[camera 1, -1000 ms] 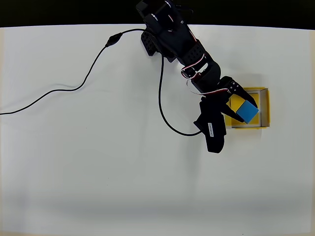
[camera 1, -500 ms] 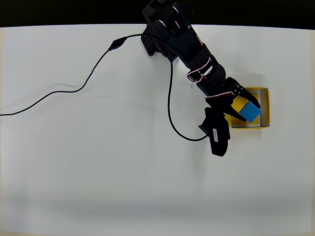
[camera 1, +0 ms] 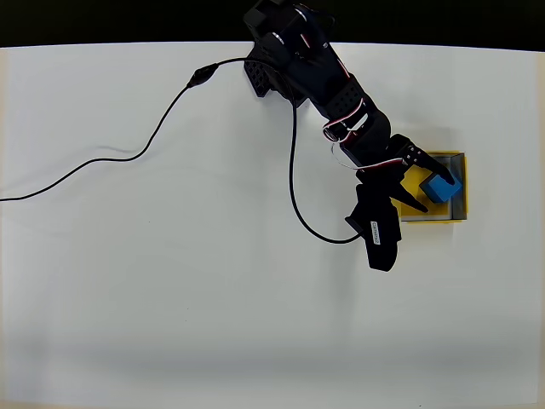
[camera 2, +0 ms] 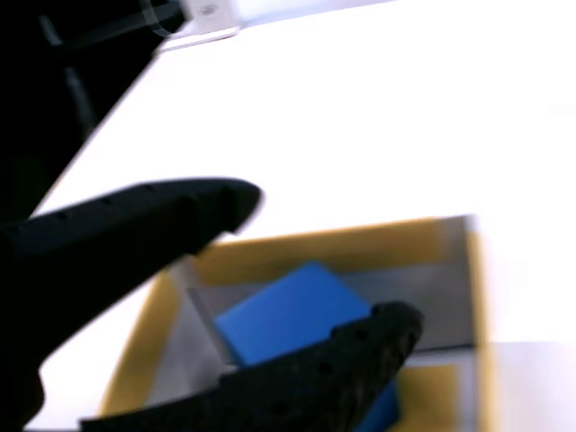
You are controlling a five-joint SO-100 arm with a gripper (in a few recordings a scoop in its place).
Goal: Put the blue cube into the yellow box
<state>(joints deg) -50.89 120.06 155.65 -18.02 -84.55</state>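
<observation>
**Item record: blue cube at yellow box, my fingers around it**

Small solid bright-blue cube (camera 1: 443, 187) with matte faces: located inside the outline of the shallow square yellow box (camera 1: 458, 210), toward its upper right part in the overhead view; in the wrist view the cube (camera 2: 288, 310) sits over the box's inner area, with grey inner walls and yellow rim (camera 2: 360, 241) showing behind it; whether its underside touches the floor, I cannot tell.

Shallow square yellow box with thin pale-edged walls: resting on the white table (camera 1: 170, 298), at the right side of the overhead view; its left part is covered by my wrist and fingers; its right and bottom walls are bare.

My black two-finger gripper (camera 1: 426, 181): positioned over the box; fingers spread to either side of the cube; in the wrist view one black finger (camera 2: 135, 225) lies above and left of the cube with a visible strip of box between them, the other (camera 2: 360, 346) crosses the cube's lower front edge; no firm clamp is evident; I record the fingers as parted.

My black arm (camera 1: 315, 77): reaching from the top edge of the table diagonally down to the right, with red and white wires at the joint.

Thin black cable (camera 1: 128, 153): trailing across the table from the left edge to the arm's base; a second loop (camera 1: 294, 187) hangs beside the arm.
</observation>
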